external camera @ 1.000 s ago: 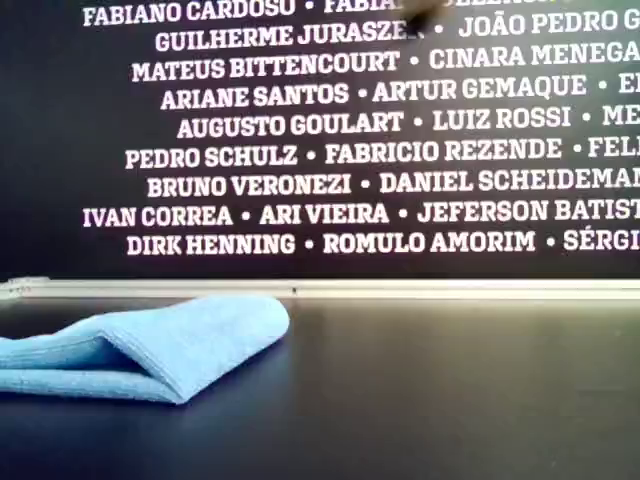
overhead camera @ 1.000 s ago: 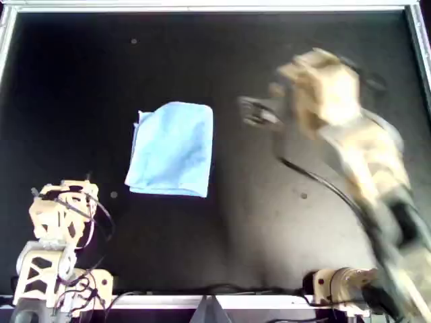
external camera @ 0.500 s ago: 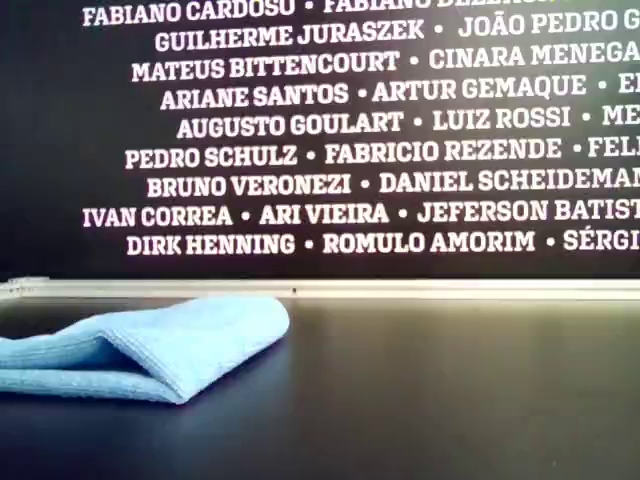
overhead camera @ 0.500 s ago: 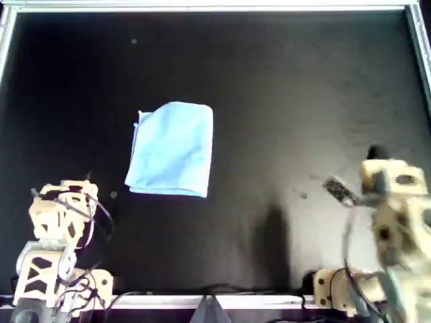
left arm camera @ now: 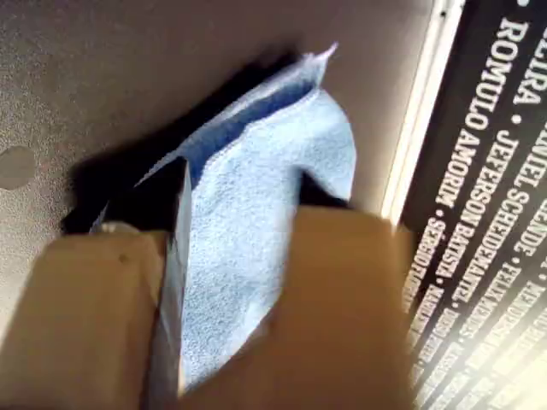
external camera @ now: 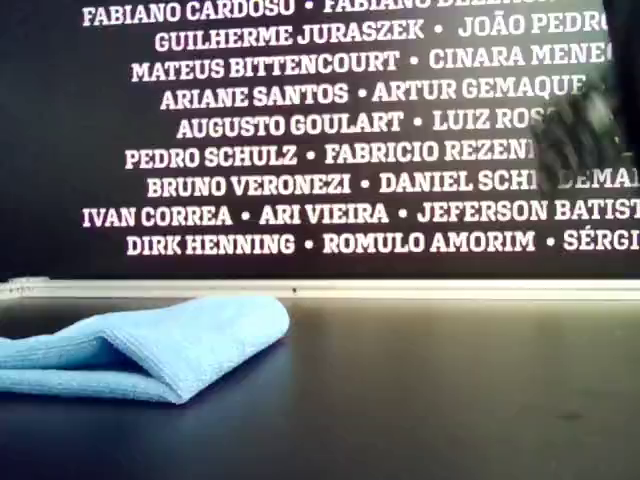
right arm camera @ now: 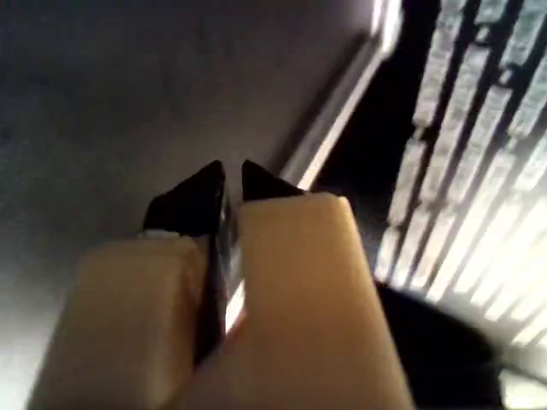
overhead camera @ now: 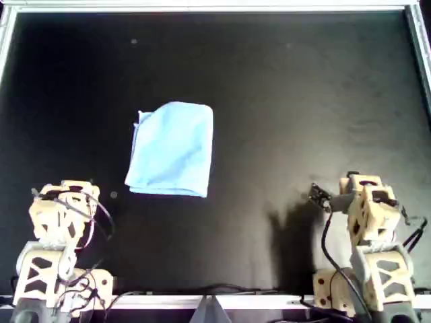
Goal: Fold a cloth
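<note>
The folded cloth (overhead camera: 171,149) lies untouched; left fingers (left arm camera: 171,205) spread apart, right fingers (right arm camera: 201,201) pinched together (holding nothing).

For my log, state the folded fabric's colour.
Plain light sky-blue folded fabric cloth, clearest in the overhead view.

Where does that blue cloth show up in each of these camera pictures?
Overhead view: the cloth lies folded on the black table, left of centre.
Exterior view: it sits at the lower left, its fold rounded toward the right.
Left wrist view: it lies beyond the left end effector.
Right wrist view: not in it.
Shared landmark: the pale metal rail along the table's far edge.
</note>
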Controlling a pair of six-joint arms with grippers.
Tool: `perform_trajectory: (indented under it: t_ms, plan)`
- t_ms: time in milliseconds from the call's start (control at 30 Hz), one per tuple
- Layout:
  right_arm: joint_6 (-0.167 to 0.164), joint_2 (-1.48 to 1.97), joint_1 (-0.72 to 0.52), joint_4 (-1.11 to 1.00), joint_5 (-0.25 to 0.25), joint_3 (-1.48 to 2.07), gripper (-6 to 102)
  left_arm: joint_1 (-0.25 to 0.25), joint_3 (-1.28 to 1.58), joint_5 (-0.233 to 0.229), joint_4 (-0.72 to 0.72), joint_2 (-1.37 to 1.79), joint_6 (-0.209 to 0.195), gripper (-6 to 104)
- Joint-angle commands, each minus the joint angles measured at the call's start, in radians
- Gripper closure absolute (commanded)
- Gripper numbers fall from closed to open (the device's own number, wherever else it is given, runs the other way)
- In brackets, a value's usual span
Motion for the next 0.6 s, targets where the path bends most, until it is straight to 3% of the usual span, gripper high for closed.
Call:
perform_trajectory:
  t_ms: [0,100,567]
  plan:
    - [-0.003,0.017,-0.049,-0.12,0.003,0.052,92,0.017,-0.035,0.005,-0.018,0.015,-0.006,92]
    - [-0.003,-0.002,-0.046,-0.127,-0.011,0.086,92,0.025,-0.02,0.005,-0.02,0.015,-0.006,100]
    - [-0.003,-0.225,-0.04,-0.126,0.0,0.086,92,0.025,-0.012,0.005,-0.002,0.015,-0.005,99]
